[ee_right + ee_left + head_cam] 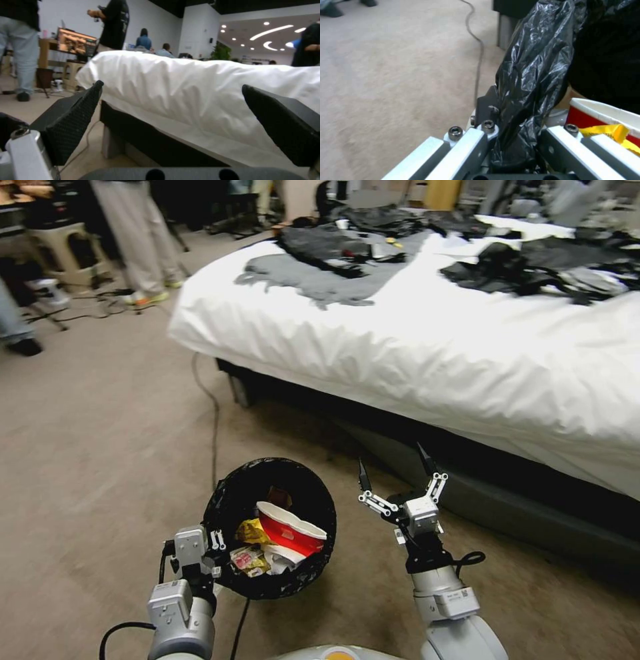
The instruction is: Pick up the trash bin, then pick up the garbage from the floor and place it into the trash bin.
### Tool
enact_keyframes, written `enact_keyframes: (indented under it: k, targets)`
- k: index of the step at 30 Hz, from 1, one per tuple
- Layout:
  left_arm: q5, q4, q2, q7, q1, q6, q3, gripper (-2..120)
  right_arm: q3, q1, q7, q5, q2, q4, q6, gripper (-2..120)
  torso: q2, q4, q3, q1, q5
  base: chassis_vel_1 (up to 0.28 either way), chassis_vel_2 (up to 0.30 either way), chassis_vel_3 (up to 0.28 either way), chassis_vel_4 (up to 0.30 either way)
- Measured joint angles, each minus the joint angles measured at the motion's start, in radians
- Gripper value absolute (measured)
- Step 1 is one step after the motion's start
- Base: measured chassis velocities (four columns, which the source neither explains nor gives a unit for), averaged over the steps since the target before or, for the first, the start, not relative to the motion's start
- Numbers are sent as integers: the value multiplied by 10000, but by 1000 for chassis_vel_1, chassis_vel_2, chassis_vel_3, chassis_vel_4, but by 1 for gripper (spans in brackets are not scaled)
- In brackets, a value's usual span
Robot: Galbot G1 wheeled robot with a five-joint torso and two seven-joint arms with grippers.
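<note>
Trash bin [230, 500] sat low centre in my head view, held off the carpet [100, 447] at its near-left rim by the left gripper [215, 555]. From the left wrist camera I saw that gripper [516, 140] clamped tight on the bin's rim, the black bag liner [533, 65] bunched between the two finger bars. Bin was just left of the right gripper [393, 467], not touching it.

Count inside the bin: one red paper cup [290, 530] with a white rim, lying tilted; one yellow wrapper [250, 531] beside it; one small multicoloured wrapper [243, 560] nearer me; one crumpled white piece [283, 560] under the cup. Anything deeper I could not make out. Left wrist view showed the same cup [603, 117] and yellow wrapper [610, 131] close against the gripper.

Right arm was raised from the lower right, wrist up, its gripper pointing toward the bed [433, 347]. Its two black-tipped fingers [363, 475] stood spread wide with nothing between them; the right wrist view showed both pads [73, 120] far apart, the white duvet [200, 85] beyond.

One bed, with dark clothes [333, 267] strewn over it. One cable [213, 420] ran across the carpet by the bed's corner.
</note>
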Motion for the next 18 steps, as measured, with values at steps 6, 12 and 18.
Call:
enact_keyframes:
  k: [6,12,18]
  targets:
    - [39,-98,-60,-9,-23,61,3,1,-84,-86,7,-43,-46,-45,87,100,0,-1,0,0,2,120,126,115,118]
    - [177,-133,-206,-18,6,73,64,1,-343,-127,13,-188,-75,-99,87,100,0,1,0,0,1,130,129,139,147]
    - [120,-190,-202,-23,-35,105,31,1,-301,-144,13,-222,-113,-54,73,100,0,-2,0,0,1,117,132,109,126]
